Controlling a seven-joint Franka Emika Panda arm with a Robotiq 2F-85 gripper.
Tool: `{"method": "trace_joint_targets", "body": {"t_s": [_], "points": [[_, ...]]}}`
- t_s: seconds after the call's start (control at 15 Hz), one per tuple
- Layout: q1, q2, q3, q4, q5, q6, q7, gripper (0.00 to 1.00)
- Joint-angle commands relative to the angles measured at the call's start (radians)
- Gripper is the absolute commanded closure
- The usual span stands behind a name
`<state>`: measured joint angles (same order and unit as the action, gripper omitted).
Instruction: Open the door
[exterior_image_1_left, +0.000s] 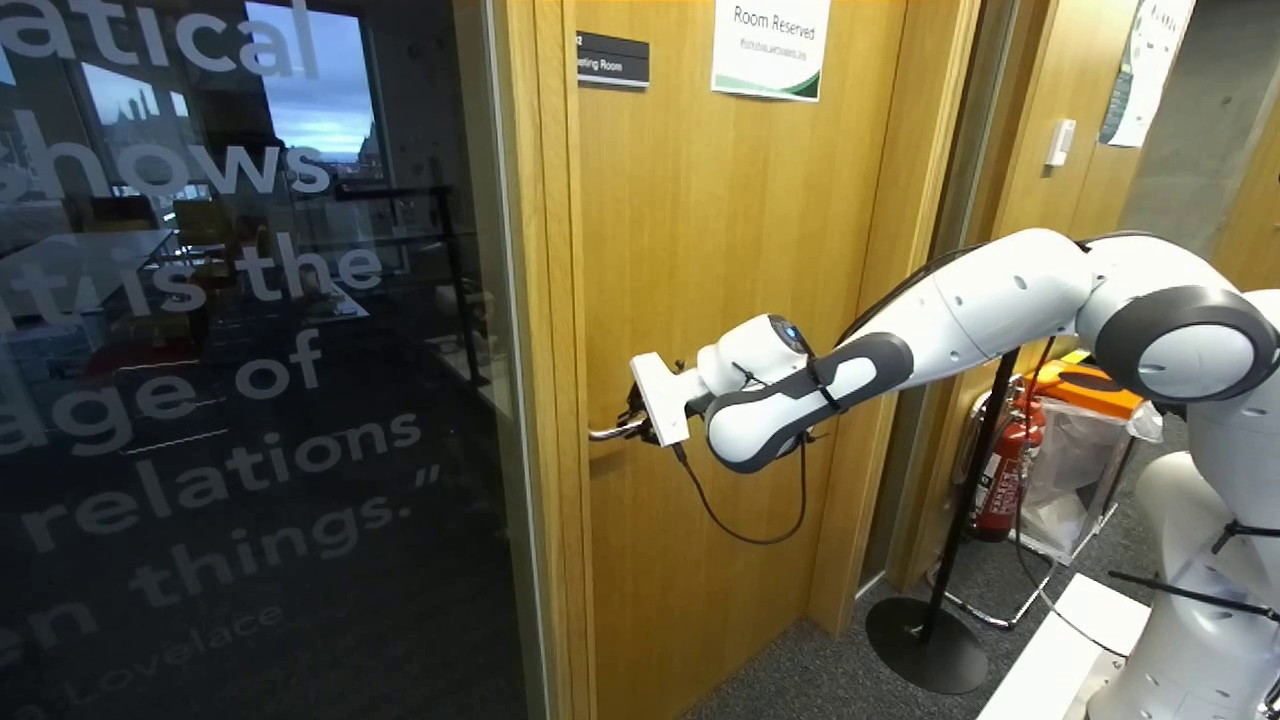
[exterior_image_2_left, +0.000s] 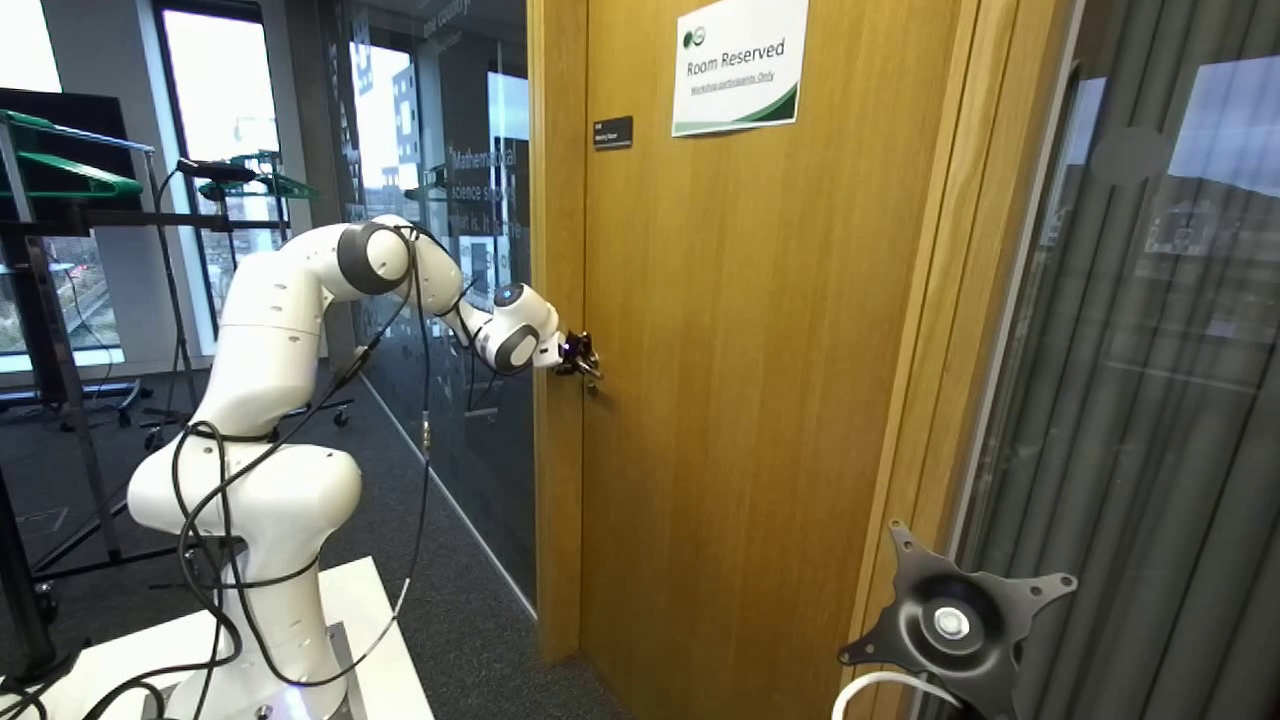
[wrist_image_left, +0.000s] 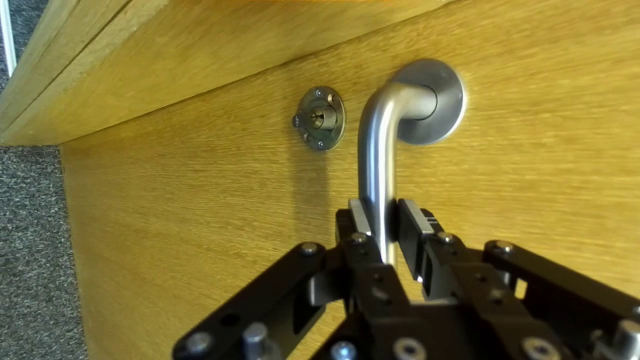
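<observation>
The tall light-brown wooden door (exterior_image_1_left: 730, 230) stands closed in its frame, also in an exterior view (exterior_image_2_left: 740, 300) and the wrist view (wrist_image_left: 540, 140). It bears a dark plaque (exterior_image_1_left: 613, 62) and a white-green paper sign (exterior_image_1_left: 770, 50). Its silver lever handle (wrist_image_left: 376, 150) looks level in an exterior view (exterior_image_1_left: 608, 433). My gripper (wrist_image_left: 387, 217) has its two finger pads on either side of the lever, past the bend, and looks shut on it. The gripper also shows at the handle in both exterior views (exterior_image_1_left: 640, 408) (exterior_image_2_left: 577, 353). The lever's free end is hidden by the gripper.
A lock cylinder (wrist_image_left: 321, 118) sits beside the handle's round plate. The door frame (exterior_image_2_left: 560, 450) and a dark glass panel with white lettering (exterior_image_1_left: 250, 450) adjoin the handle side. A black pole stand (exterior_image_1_left: 928, 645), a fire extinguisher (exterior_image_1_left: 1005, 480) and a dark bracket (exterior_image_2_left: 950, 620) stand nearby.
</observation>
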<state>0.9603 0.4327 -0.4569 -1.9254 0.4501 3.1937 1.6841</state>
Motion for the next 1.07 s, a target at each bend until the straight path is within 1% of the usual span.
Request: {"method": "trace_joint_targets", "body": {"t_s": [0.0,0.2,0.27,0.33,0.4,0.47,0.67,0.8,0.87,1.0], "points": [[-0.094,-0.027,0.133,0.022,0.031,-0.047,-0.012,0.95],[-0.168,-0.038,0.220,0.023,0.033,-0.049,-0.020,0.95],[-0.184,-0.038,0.238,0.024,0.029,-0.050,-0.022,0.95],[-0.176,-0.029,0.219,0.024,0.015,-0.045,-0.017,0.95],[-0.155,-0.018,0.187,0.024,-0.001,-0.032,-0.012,0.95],[-0.114,0.005,0.128,0.028,-0.028,-0.015,-0.005,0.95],[-0.044,0.052,0.029,0.048,-0.069,-0.016,0.004,0.95],[-0.014,0.067,-0.006,0.054,-0.062,-0.027,0.011,0.95],[-0.007,0.069,-0.012,0.056,-0.054,-0.034,0.013,0.95],[-0.012,0.064,0.005,0.057,-0.037,-0.049,0.017,0.95]]}}
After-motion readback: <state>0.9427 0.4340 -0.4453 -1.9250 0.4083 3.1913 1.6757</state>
